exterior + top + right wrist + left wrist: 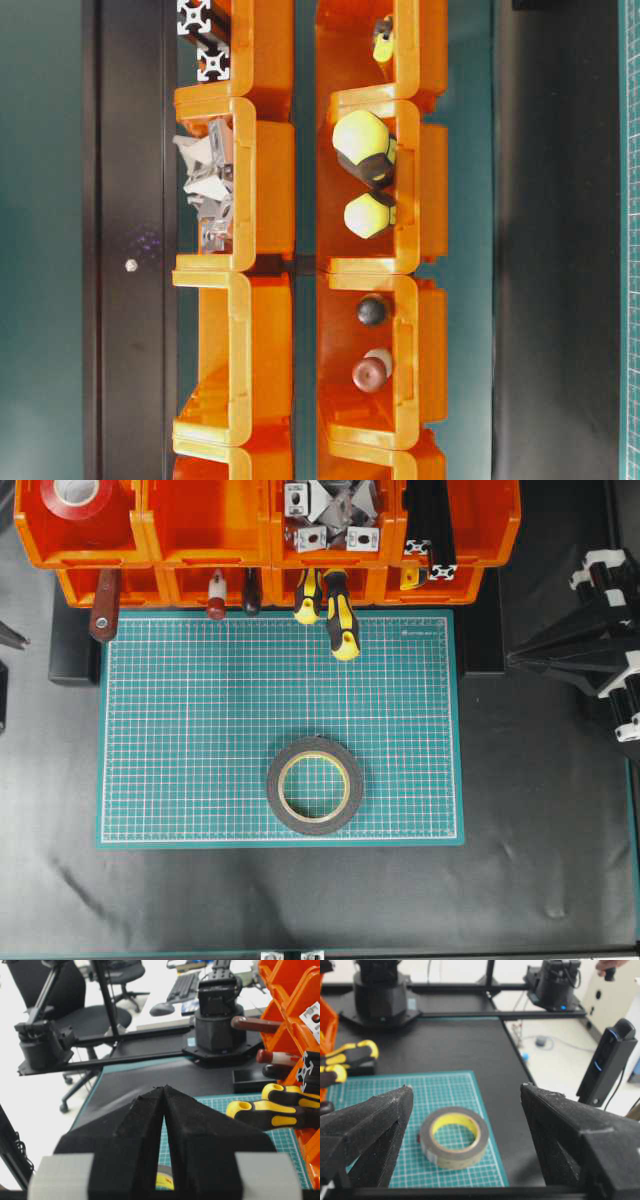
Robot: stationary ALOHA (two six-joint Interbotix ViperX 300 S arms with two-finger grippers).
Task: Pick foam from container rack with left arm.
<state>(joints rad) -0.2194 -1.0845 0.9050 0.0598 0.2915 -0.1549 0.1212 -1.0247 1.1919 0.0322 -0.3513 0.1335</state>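
The foam [273, 785] is a black ring with a beige-yellow liner, lying flat on the green cutting mat [190, 730], toward its near edge and right of centre. It is outside the orange container rack [200, 530], which runs along the far side. In the left wrist view my left gripper [466, 1089] is open wide, with the foam [455, 1157] on the mat beyond and between its two black fingers, untouched. My right gripper [512, 658] rests at the right side, shut and empty, its tips [164, 1088] together. A sliver of the foam [165, 1177] shows through them.
A red tape roll [80, 492] lies in the rack's top-left bin, metal brackets [325, 515] and black extrusions [430, 530] in others. Yellow-and-black tool handles [340, 620] and a brown handle [103, 615] stick out of the lower bins [400, 250] over the mat's far edge.
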